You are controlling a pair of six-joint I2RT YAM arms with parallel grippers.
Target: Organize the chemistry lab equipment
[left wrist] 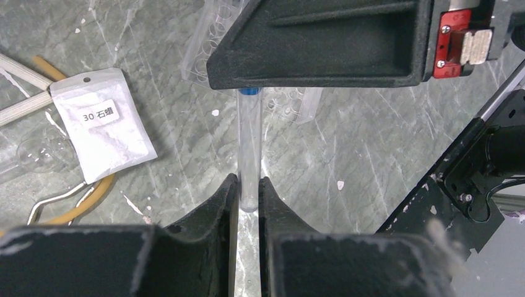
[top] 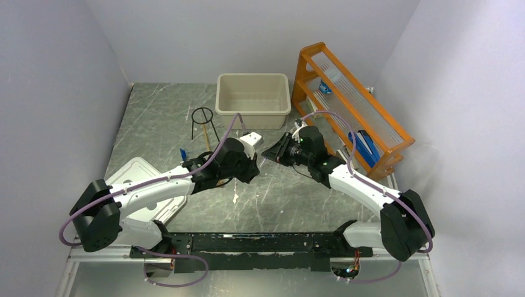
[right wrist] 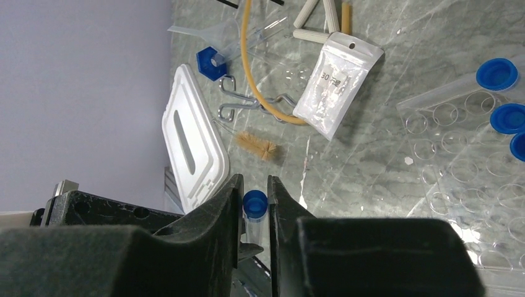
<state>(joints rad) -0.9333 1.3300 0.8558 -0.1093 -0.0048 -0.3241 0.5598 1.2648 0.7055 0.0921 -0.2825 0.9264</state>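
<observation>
A clear blue-capped tube (left wrist: pixel 249 142) hangs between both grippers above the table. My left gripper (left wrist: pixel 249 189) is shut on its rounded bottom end. My right gripper (right wrist: pixel 254 204) is shut on its blue cap (right wrist: pixel 254 202). The two meet at mid-table in the top view, left gripper (top: pixel 255 159) and right gripper (top: pixel 276 152). A white packet (right wrist: pixel 334 83), metal tongs (right wrist: pixel 247 105), a tan rubber tube (right wrist: pixel 247 55), a brown-bristled brush (right wrist: pixel 257 146) and a white triangle (right wrist: pixel 322 25) lie below. More blue-capped tubes (right wrist: pixel 497 74) sit in a clear tray (right wrist: pixel 458 154). The black tripod ring (top: pixel 203 120) stands at the back.
The beige tub (top: pixel 252 99) stands at the back centre. The orange wooden rack (top: pixel 353 105) runs along the right side. The white lid (top: pixel 145 179) lies at the left by the left arm. A blue hexagonal piece (right wrist: pixel 210 62) lies near the tongs.
</observation>
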